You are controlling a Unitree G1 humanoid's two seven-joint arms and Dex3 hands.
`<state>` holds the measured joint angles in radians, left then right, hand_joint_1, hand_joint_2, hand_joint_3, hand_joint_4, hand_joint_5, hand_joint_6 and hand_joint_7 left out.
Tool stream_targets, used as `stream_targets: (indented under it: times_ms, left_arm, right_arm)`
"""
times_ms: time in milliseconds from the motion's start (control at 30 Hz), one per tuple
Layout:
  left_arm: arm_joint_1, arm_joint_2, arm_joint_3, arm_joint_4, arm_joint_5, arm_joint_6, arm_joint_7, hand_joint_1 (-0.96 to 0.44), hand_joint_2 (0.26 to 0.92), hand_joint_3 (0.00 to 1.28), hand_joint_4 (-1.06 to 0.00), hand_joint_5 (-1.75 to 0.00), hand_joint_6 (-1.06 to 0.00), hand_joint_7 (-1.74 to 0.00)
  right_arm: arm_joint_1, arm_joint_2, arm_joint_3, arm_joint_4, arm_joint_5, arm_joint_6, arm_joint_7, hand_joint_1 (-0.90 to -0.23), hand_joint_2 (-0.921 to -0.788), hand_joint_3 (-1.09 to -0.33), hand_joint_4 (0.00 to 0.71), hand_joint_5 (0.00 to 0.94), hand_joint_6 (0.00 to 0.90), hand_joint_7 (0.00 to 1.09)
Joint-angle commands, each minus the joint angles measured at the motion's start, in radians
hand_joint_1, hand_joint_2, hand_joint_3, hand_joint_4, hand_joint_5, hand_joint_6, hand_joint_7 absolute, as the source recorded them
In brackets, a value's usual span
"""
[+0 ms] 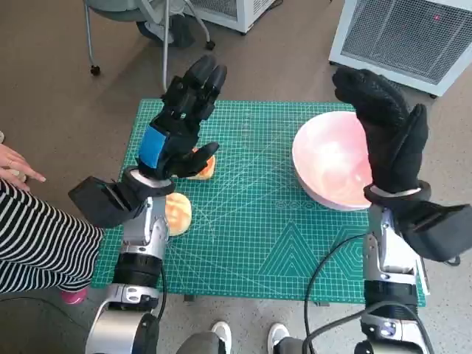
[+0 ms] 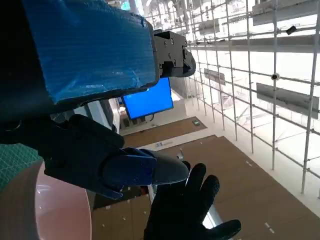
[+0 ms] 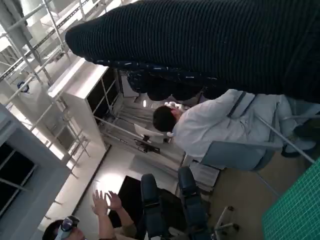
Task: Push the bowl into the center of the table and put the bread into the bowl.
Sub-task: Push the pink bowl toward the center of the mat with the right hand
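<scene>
The pink bowl sits on the right part of the green cutting mat; its rim also shows in the left wrist view. Two pieces of bread lie at the mat's left: one partly hidden under my left hand, the other beside my left forearm. My left hand is raised above the mat with fingers apart and nothing in it. My right hand is raised upright with its fingers straight, over the bowl's right side, holding nothing. The gloved hand also appears in the left wrist view.
A person in a striped sleeve sits at the left with a hand near the mat. White machines stand behind the table, and chair legs at the back left. Another person sits on a chair in the right wrist view.
</scene>
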<state>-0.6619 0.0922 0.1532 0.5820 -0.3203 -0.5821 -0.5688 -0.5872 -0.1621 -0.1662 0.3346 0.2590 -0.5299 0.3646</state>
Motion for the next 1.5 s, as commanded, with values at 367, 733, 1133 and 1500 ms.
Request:
stream_targets:
  times_ms: [367,733,1133,1500]
  left_arm:
    - [-0.006,0.005,0.014,0.024,-0.015,-0.005,-0.015,-0.70,0.921,0.32,-0.09,0.00,0.00,-0.37]
    - [-0.010,-0.002,0.015,0.033,-0.012,-0.013,-0.012,-0.68,0.921,0.32,-0.10,0.00,0.00,-0.39]
    - [-0.009,0.000,0.014,0.029,-0.006,-0.015,-0.010,-0.69,0.921,0.32,-0.10,0.00,0.00,-0.39]
    - [-0.011,0.011,0.017,0.028,-0.006,-0.012,-0.011,-0.69,0.921,0.32,-0.10,0.00,0.00,-0.39]
  right_arm:
    - [0.000,-0.135,-0.159,0.207,0.032,-0.065,-0.031,-0.715,-0.921,-0.697,0.151,0.000,0.068,0.38]
    - [-0.042,-0.195,-0.207,0.397,-0.007,-0.083,-0.142,-0.705,-0.921,-0.762,0.113,0.000,0.005,0.38]
    - [-0.111,-0.236,-0.225,0.648,-0.001,-0.064,-0.164,-0.675,-0.921,-0.797,0.105,0.000,0.002,0.36]
    - [-0.171,-0.255,-0.207,0.851,-0.030,0.008,-0.193,-0.638,-0.921,-0.805,0.107,0.002,0.006,0.35]
